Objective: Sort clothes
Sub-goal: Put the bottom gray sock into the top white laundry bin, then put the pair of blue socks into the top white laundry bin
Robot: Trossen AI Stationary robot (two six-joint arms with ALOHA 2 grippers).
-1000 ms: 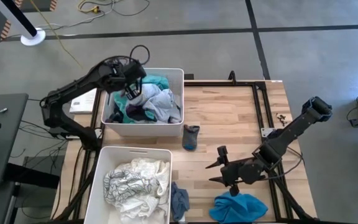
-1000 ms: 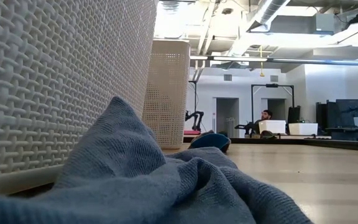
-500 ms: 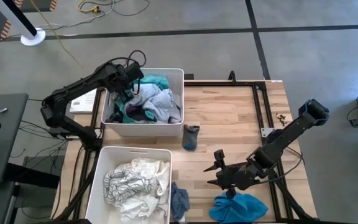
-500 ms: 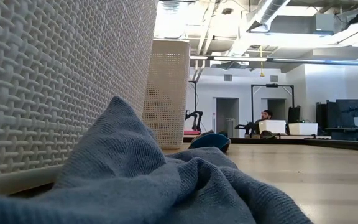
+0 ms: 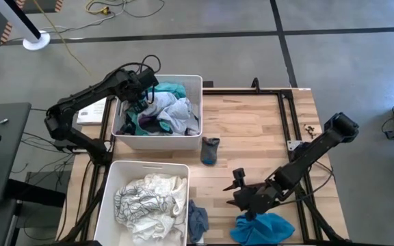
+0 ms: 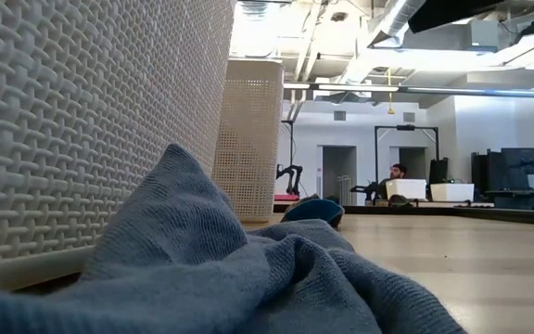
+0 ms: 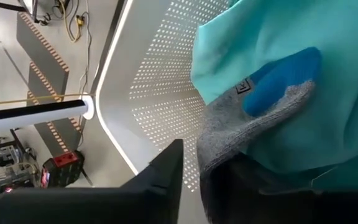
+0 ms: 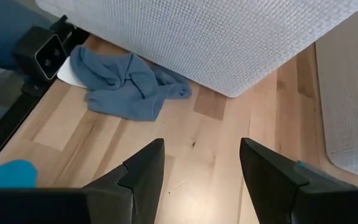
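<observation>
From above, a wooden table holds two white bins along its left side. The far bin is filled with mixed clothes in teal, white, grey and dark colours. The near bin holds white clothes. The left gripper is inside the far bin at its back left corner, down among the garments; from here I cannot tell how its fingers stand. A dark sock lies on the table just right of the far bin. A grey-blue cloth lies against the near bin's right wall, and a bright blue garment lies at the near edge of the table. The right gripper hangs low just beside the bright blue garment, holding nothing.

At table height, the grey-blue cloth fills the foreground against the woven wall of the near bin, with the far bin behind. A person sits far back in the room.

The left wrist view shows the perforated bin wall, a teal garment and a grey sock with a blue toe close in front of the left fingers; whether they grip it is not clear.

The right wrist view shows the right fingers spread apart over bare wood, with the grey-blue cloth lying against the near bin beyond.
</observation>
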